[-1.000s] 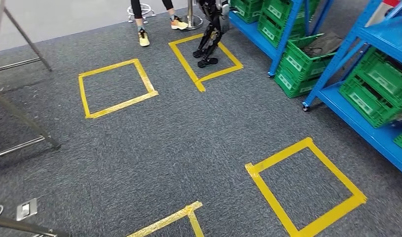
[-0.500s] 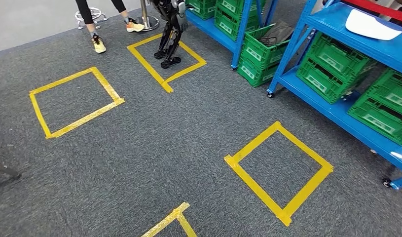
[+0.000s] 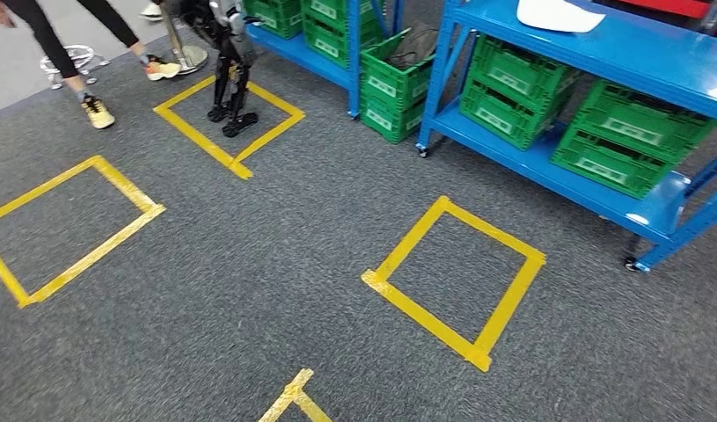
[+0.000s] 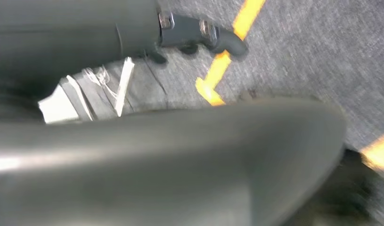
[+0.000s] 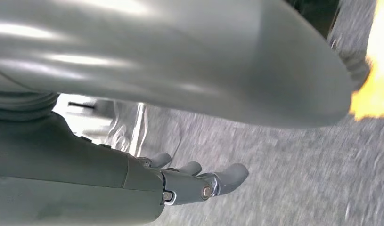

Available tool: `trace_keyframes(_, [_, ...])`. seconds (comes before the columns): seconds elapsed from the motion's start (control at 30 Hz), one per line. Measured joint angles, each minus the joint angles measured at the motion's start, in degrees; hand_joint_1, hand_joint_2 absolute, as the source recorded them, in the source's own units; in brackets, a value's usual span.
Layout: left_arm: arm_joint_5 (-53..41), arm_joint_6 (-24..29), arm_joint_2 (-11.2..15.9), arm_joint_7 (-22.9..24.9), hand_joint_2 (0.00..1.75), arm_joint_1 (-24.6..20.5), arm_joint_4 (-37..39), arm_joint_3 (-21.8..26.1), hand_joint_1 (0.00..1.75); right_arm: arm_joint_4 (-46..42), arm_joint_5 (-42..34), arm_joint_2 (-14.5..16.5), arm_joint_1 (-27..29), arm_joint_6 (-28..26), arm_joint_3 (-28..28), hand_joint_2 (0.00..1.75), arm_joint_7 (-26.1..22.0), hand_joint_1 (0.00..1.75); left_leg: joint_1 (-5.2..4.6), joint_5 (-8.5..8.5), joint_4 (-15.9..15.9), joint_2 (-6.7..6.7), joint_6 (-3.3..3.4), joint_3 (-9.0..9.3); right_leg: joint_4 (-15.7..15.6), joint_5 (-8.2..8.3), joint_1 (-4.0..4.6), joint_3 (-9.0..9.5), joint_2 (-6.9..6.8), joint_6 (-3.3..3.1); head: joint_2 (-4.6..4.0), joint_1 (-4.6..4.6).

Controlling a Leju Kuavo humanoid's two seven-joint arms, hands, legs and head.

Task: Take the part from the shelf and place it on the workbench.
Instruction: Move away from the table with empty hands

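Shelf [image 3: 548, 167] in blue steel stands ahead on the right (green crates [image 3: 513, 88] on its lower tier), white sheet [image 3: 560, 14] lies on top, left hand [image 4: 199, 37] and right hand [image 5: 199, 181] hang over grey carpet, both empty, fingers loosely apart.

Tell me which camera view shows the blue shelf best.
The head view. The blue shelf runs along the upper right there, its lower level holding green crates and a white sheet lying on top. Both wrist views look down at grey carpet and yellow tape, with none of the shelf.
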Motion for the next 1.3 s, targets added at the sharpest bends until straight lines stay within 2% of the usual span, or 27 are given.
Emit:
trace_keyframes(0.03, [0.28,0.02,0.08,0.72,0.0,0.12,0.01,-0.04,0.0,0.0,0.1,-0.01,-0.01,0.17,0.05,0.0,-0.31,0.0,0.06,-0.17,2.12,-0.15,-0.09,-1.4,0.05,-0.05,-0.02,0.03,0.87,0.02,0.0,-0.19])
trace_keyframes(0.07, [0.72,0.04,0.18,1.54,0.0,0.22,0.01,-0.05,0.0,0.0,0.25,-0.02,0.02,0.35,0.11,0.0,-0.62,0.0,0.14,0.89,2.04,-0.22,-0.15,-1.85,0.13,-0.13,-0.08,0.1,1.81,0.11,0.0,-0.35])
trace_keyframes(0.13, [1.89,0.06,0.4,3.52,0.0,0.32,0.02,-0.04,0.0,0.0,0.59,-0.05,0.09,0.6,0.42,0.0,-1.03,0.0,0.53,5.56,-4.54,-1.2,-0.25,0.3,0.52,-0.46,-0.31,0.23,3.78,0.55,0.0,-0.63])
trace_keyframes(0.2, [2.73,-0.27,0.63,4.07,0.0,0.4,0.02,-0.03,0.0,0.0,0.56,-0.19,0.0,0.41,0.77,0.0,-0.31,0.0,0.94,8.37,-11.71,-3.79,-0.28,3.4,1.3,-0.98,-0.44,-0.14,5.51,1.37,0.0,-0.93])
trace_keyframes(0.27, [2.6,-0.9,0.94,2.4,0.0,0.36,0.02,-0.02,0.0,0.01,0.07,-0.47,0.01,-0.17,0.92,0.0,1.57,0.0,0.82,8.25,-13.5,-4.86,0.22,4.55,1.65,-1.16,-0.7,-1.11,6.81,2.27,0.0,-1.06])
trace_keyframes(0.3, [2.31,-1.22,1.11,1.49,0.0,0.26,0.02,-0.02,0.0,0.03,-0.13,-0.72,0.1,-0.33,0.93,0.0,2.64,0.0,0.7,8.33,-13.51,-4.21,0.67,4.74,1.57,-1.09,-0.9,-1.49,7.35,2.67,0.0,-1.0])
trace_keyframes(0.33, [2.03,-1.59,1.25,0.89,0.0,0.13,0.03,-0.03,0.0,0.04,-0.22,-1.0,0.22,-0.26,0.95,0.0,3.6,0.0,0.67,8.43,-13.67,-3.59,1.08,4.84,1.76,-1.18,-1.02,-1.79,7.02,2.98,0.0,-0.94])
trace_keyframes(0.4, [1.81,-2.81,1.44,0.56,0.0,0.03,0.02,-0.03,0.0,0.07,-0.12,-1.79,0.25,0.46,1.0,0.0,5.19,0.0,0.67,8.55,-14.04,-2.16,1.91,5.06,4.32,-2.75,-0.92,-3.0,3.9,3.39,0.0,-0.3])
trace_keyframes(0.47, [2.22,-4.65,1.54,0.82,0.0,0.22,0.02,-0.03,0.0,0.07,0.19,-2.63,0.06,1.36,1.15,0.0,5.95,0.0,0.35,8.41,-14.14,-0.37,2.48,5.13,11.05,-6.25,-0.81,-6.34,0.21,3.62,0.0,0.6])
trace_keyframes(0.53, [2.67,-6.51,1.57,1.0,0.0,0.53,0.02,-0.03,0.0,0.07,0.71,-3.4,-0.04,2.02,1.41,0.0,6.06,0.0,-0.02,8.16,-14.13,1.69,2.76,5.16,17.37,-8.59,-0.85,-9.6,-0.87,3.76,0.0,0.97])
trace_keyframes(0.57, [2.72,-7.06,1.57,0.81,0.0,0.62,0.02,-0.03,0.0,0.07,0.96,-3.75,-0.01,2.24,1.58,0.0,6.02,0.0,-0.14,8.02,-14.12,2.62,2.82,5.22,17.9,-8.24,-0.84,-9.87,-1.06,3.72,0.0,1.04])
trace_keyframes(0.6, [2.63,-7.1,1.55,0.35,0.0,0.63,0.01,-0.03,0.0,0.07,1.15,-4.08,0.01,2.37,1.75,0.0,5.93,0.0,-0.22,7.89,-14.12,3.46,2.82,5.35,16.1,-6.85,-0.78,-8.92,-1.31,3.58,0.0,1.14])
trace_keyframes(0.63, [2.48,-6.6,1.53,-0.31,0.0,0.59,0.01,-0.03,0.0,0.07,1.25,-4.38,0.04,2.43,1.94,0.0,5.86,0.0,-0.28,7.74,-14.12,4.18,2.78,5.54,12.4,-4.88,-0.63,-6.96,-1.99,3.3,0.0,1.27])
trace_keyframes(0.7, [2.05,-4.97,1.5,-1.62,0.0,0.48,-0.01,-0.03,0.0,0.06,1.31,-4.83,-0.04,2.41,2.31,0.0,5.75,0.0,-0.4,7.38,-14.12,5.44,2.48,6.02,4.66,-2.05,-0.04,-3.01,-4.93,2.46,0.0,1.55])
trace_keyframes(0.73, [1.73,-4.4,1.54,-2.11,0.0,0.44,-0.01,-0.04,0.0,0.05,1.35,-5.0,-0.13,2.4,2.45,0.0,5.74,0.0,-0.42,7.19,-14.13,6.02,2.22,6.24,2.55,-1.55,0.28,-1.98,-5.99,2.11,0.0,1.62])
trace_keyframes(0.77, [1.25,-4.13,1.6,-2.54,0.0,0.41,-0.01,-0.09,0.0,0.05,1.42,-5.14,-0.19,2.4,2.6,0.0,5.72,0.0,-0.39,7.03,-14.19,6.65,1.92,6.47,1.76,-1.59,0.52,-1.7,-6.41,1.85,0.0,1.65])
trace_keyframes(0.83, [-0.19,-3.97,1.71,-3.3,0.0,0.14,-0.03,-0.4,0.0,0.04,1.59,-5.45,-0.15,2.46,2.9,0.0,5.66,0.0,-0.25,6.74,-14.42,7.55,1.27,6.97,1.23,-1.34,0.47,-1.17,-4.9,1.49,0.0,1.71])
trace_keyframes(0.87, [-0.93,-3.88,1.74,-3.47,0.0,-0.01,-0.04,-0.63,0.0,0.04,1.65,-5.58,-0.1,2.54,3.09,0.0,5.6,0.0,-0.14,6.42,-14.23,6.63,0.97,7.06,0.69,-1.06,0.28,-0.6,-4.21,1.28,0.0,1.63])
trace_keyframes(0.9, [-1.49,-3.81,1.8,-3.27,0.0,-0.14,-0.05,-0.86,0.0,0.04,1.69,-5.69,-0.1,2.63,3.26,0.0,5.47,0.0,-0.06,5.52,-13.03,4.93,0.72,6.63,0.16,-0.68,0.04,-0.02,-3.48,1.04,0.0,1.5])
trace_keyframes(0.97, [-1.87,-3.88,2.08,-2.09,0.0,-0.11,-0.05,-1.26,0.0,0.03,1.7,-5.75,-0.22,2.86,3.66,0.0,4.93,0.0,0.12,2.49,-7.09,1.08,0.36,3.89,-0.33,-0.25,-0.26,0.46,-2.08,0.71,0.0,0.87])
trace_keyframes(1.03, [-1.44,-4.23,2.47,-0.82,0.0,0.05,-0.05,-1.62,0.0,0.03,1.69,-5.73,-0.3,3.13,4.0,0.0,4.15,0.0,0.18,0.21,0.0,0.04,0.14,0.13,-0.21,-0.25,-0.32,0.4,-0.25,0.56,0.0,0.29])
trace_keyframes(1.07, [-0.89,-4.52,2.69,-0.47,0.0,0.19,-0.04,-1.75,0.0,0.03,1.61,-5.67,-0.27,3.21,4.13,0.0,3.68,0.0,0.21,0.58,1.34,-0.06,0.08,-0.91,-0.1,-0.35,-0.35,0.43,0.71,0.58,0.0,0.08])
trace_keyframes(1.1, [-0.07,-4.9,2.96,-0.28,0.0,0.31,-0.03,-1.82,0.0,0.03,1.44,-5.55,-0.21,3.11,4.22,0.0,3.1,0.0,0.26,2.12,0.38,-0.13,0.05,-0.95,0.08,-0.51,-0.42,0.5,1.59,0.66,0.0,-0.14])
trace_keyframes(1.17, [2.33,-6.13,3.49,-0.39,0.0,0.5,-0.01,-1.78,0.0,0.01,0.94,-5.12,-0.01,2.42,4.33,0.0,1.83,0.0,0.48,6.62,-6.34,-0.66,-0.04,1.27,0.66,-1.08,-0.63,0.54,2.91,1.12,0.0,-0.67])
trace_keyframes(1.2, [3.6,-6.82,3.69,-0.68,0.0,0.47,-0.01,-1.64,0.0,0.01,0.7,-4.83,0.09,1.97,4.34,0.0,1.27,0.0,0.53,7.9,-9.8,-1.12,-0.06,2.51,1.12,-1.49,-0.62,0.4,3.34,1.48,0.0,-1.04])
trace_keyframes(1.23, [4.76,-7.48,3.82,-1.16,0.0,0.36,-0.01,-1.42,0.0,0.0,0.48,-4.59,0.18,1.62,4.35,0.0,0.92,0.0,0.53,8.37,-12.03,-1.56,0.1,3.31,1.37,-1.85,-0.61,0.15,3.61,1.91,0.0,-1.31])
trace_keyframes(1.3, [6.55,-8.54,4.01,-2.42,0.0,0.16,-0.01,-0.69,0.0,0.02,0.08,-4.13,0.38,1.29,4.36,0.0,0.99,0.0,0.39,7.78,-13.35,-1.95,0.82,3.67,2.0,-2.0,-0.49,-0.1,3.8,2.72,0.0,-1.44])
